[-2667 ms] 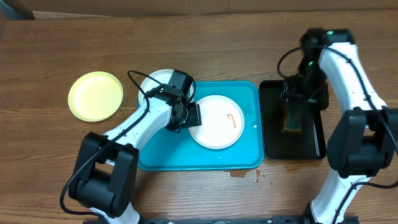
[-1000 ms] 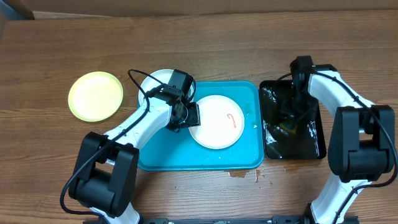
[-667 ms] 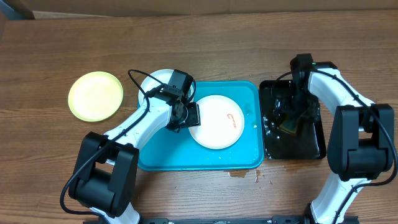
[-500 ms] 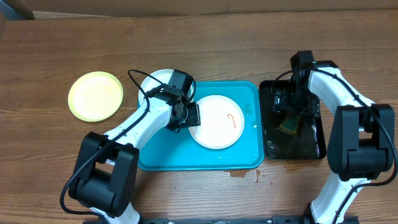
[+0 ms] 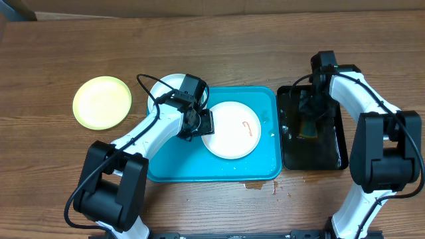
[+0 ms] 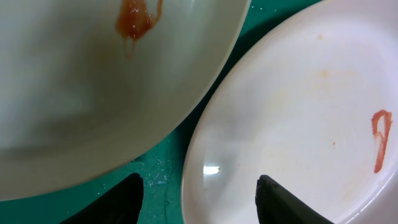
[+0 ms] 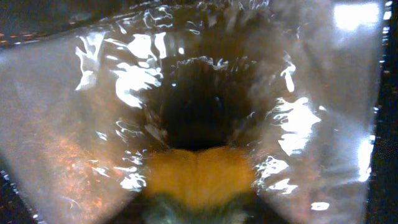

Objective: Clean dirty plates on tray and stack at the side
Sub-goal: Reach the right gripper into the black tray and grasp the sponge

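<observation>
The turquoise tray [image 5: 166, 169] holds a white plate [image 5: 230, 129] with a thin red smear. My left gripper [image 5: 197, 124] stands open at that plate's left rim. One fingertip [image 6: 127, 199] is over the tray floor [image 6: 165, 165], the other over the plate [image 6: 311, 112]. A second white plate [image 5: 167, 88] with a red-brown smear overlaps the tray's far left corner and looms close in the left wrist view [image 6: 93, 81]. A pale yellow-green plate [image 5: 102, 101] lies on the table at the left. My right gripper [image 5: 311, 116] is down in the black tray, shut on a yellow sponge [image 7: 199, 174]; its fingers are hidden.
The narrow black tray [image 5: 332, 156] right of the turquoise one holds rippling water [image 7: 124, 81]. A small wet spill [image 5: 260, 186] marks the wood just in front of the turquoise tray's right corner. Bare wood lies behind and in front of the trays.
My right arm has come down and reached the sponge in the black tray's water, shifting it slightly and rippling the surface. The left arm and the plates have not moved.
</observation>
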